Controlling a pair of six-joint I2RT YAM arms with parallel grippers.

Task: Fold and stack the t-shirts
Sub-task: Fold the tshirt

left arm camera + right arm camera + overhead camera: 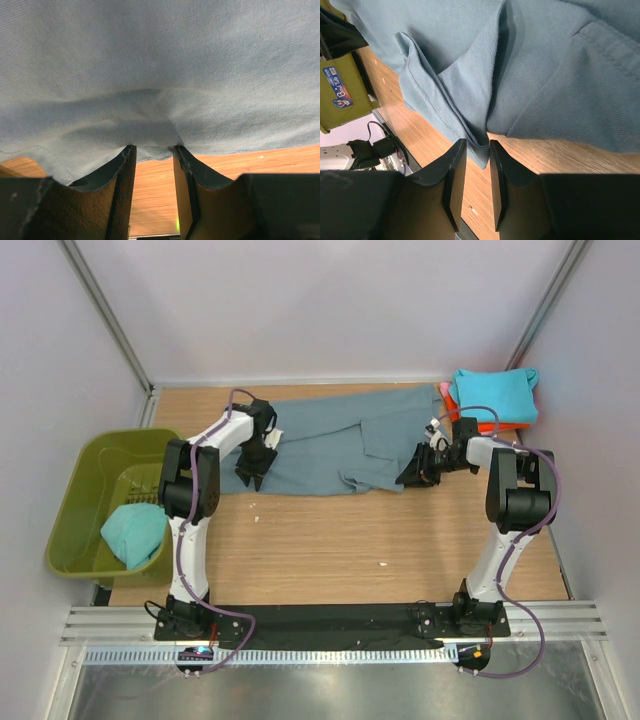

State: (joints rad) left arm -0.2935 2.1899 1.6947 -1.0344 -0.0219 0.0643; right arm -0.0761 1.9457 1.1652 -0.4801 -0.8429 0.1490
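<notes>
Our left gripper (152, 148) has its fingers part open around a puckered edge of the blue-grey shirt (160, 60), and our right gripper (476, 144) pinches a doubled hem of the same shirt. It lies spread across the far half of the table (330, 540), rumpled at its right end. We judge a fold is starting; next we need both edges held, lifted evenly and carried over together without dragging the cloth
</notes>
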